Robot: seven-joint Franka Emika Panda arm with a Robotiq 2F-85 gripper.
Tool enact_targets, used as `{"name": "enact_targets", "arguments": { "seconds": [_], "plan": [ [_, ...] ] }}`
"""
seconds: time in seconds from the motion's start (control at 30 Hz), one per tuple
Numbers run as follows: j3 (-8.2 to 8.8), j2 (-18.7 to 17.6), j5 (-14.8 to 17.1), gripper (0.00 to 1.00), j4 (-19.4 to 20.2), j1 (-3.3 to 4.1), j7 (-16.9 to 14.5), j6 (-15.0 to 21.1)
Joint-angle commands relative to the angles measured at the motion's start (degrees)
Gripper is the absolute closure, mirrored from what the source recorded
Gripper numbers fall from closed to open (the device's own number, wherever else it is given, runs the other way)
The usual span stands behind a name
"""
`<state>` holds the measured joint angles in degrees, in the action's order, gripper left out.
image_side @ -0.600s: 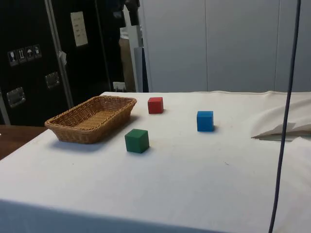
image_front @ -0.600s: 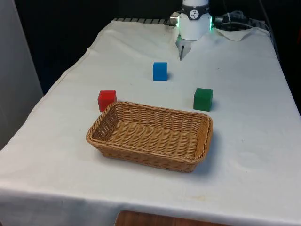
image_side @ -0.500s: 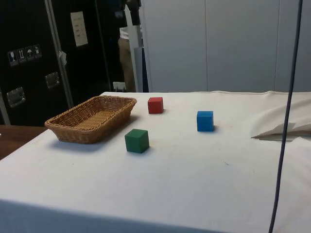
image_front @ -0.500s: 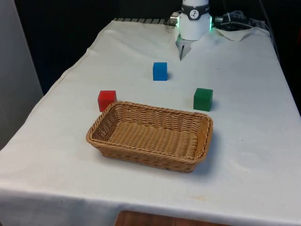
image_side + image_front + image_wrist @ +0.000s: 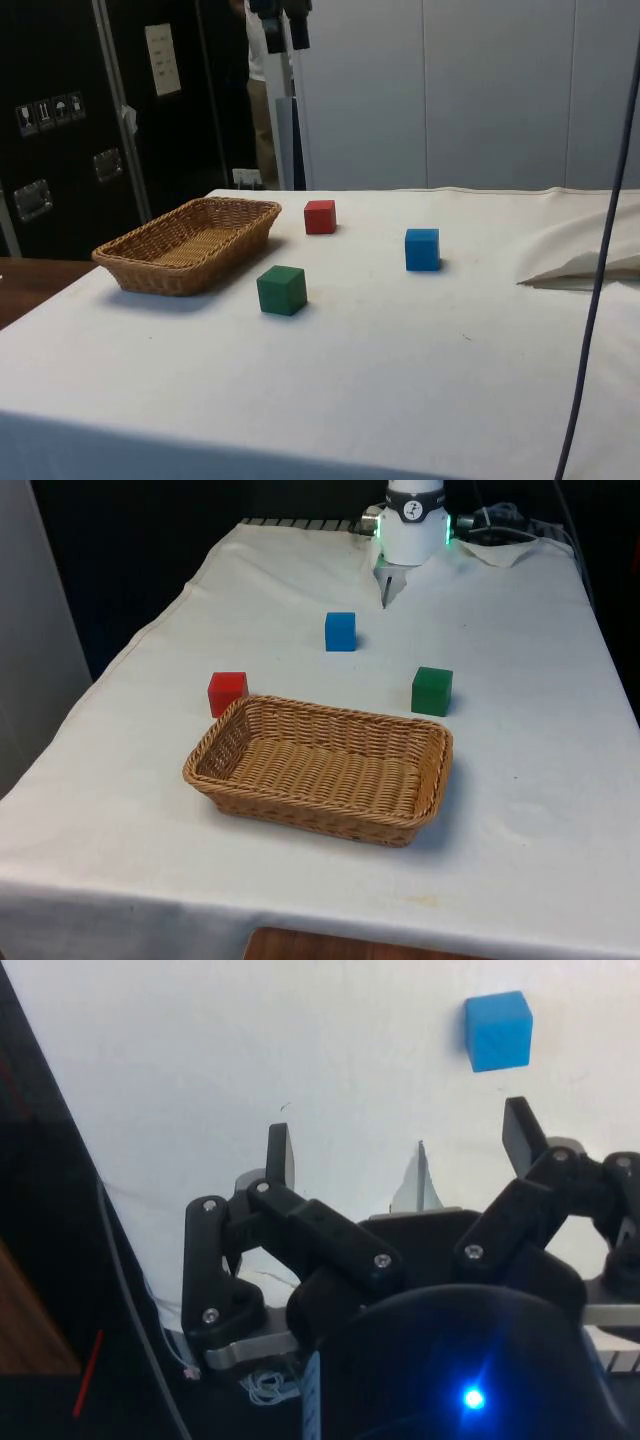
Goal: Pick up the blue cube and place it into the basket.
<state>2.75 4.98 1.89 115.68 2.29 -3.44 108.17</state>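
1. Basket (image 5: 318,770): woven wicker, rectangular, nothing inside; stands on the white cloth (image 5: 530,810) and serves as the landmark for the entries below.
2. Blue cube (image 5: 340,631): on the cloth beyond the basket's far rim, well apart from it, towards the robot. No markings legible on its faces.
3. Red cube (image 5: 227,693): just beside the basket's far corner at the front view's left; no writing visible.
4. Green cube (image 5: 432,691): near the basket's far corner at the front view's right, a small gap between them; no writing visible.
5. Gripper (image 5: 397,1155): black, two-fingered, jaws standing wide apart with nothing between them. In the wrist view the blue cube lies ahead of the fingers (image 5: 279,1153), clear of them.
6. Pale label (image 5: 159,60) on the dark cabinet behind the basket in the side view: print too small to read.
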Motion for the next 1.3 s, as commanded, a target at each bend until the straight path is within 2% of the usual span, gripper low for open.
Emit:
{"name": "enact_targets", "arguments": {
  "seconds": [0.0, 0.13, 0.17, 0.23, 0.4, 0.43, 0.97, 1.03, 1.27],
  "plan": [
    [0.06, 0.97, 0.23, 0.00, 1.20, 0.00, -0.34, 1.20],
    [0.23, 2.86, 0.46, 0.00, 3.95, -0.06, -1.20, 2.86],
    [0.11, 2.01, 0.06, 0.00, 2.81, -0.06, -0.69, 1.60],
    [0.29, 3.44, 0.57, 0.00, 4.87, -0.06, -1.60, 3.50],
    [0.40, 5.10, 0.80, 0.00, 7.51, -0.23, -3.09, 5.27],
    [0.29, 4.70, 0.34, 0.00, 7.05, -0.29, -2.69, 4.47],
    [1.72, 8.71, 1.03, 0.00, 14.50, -0.63, -8.54, 9.74],
    [1.72, 8.42, 0.92, 0.00, 14.21, -0.57, -8.42, 9.05],
    [2.75, 10.54, 0.57, 0.00, 18.56, -0.86, -11.63, 12.03]
  ]
}}
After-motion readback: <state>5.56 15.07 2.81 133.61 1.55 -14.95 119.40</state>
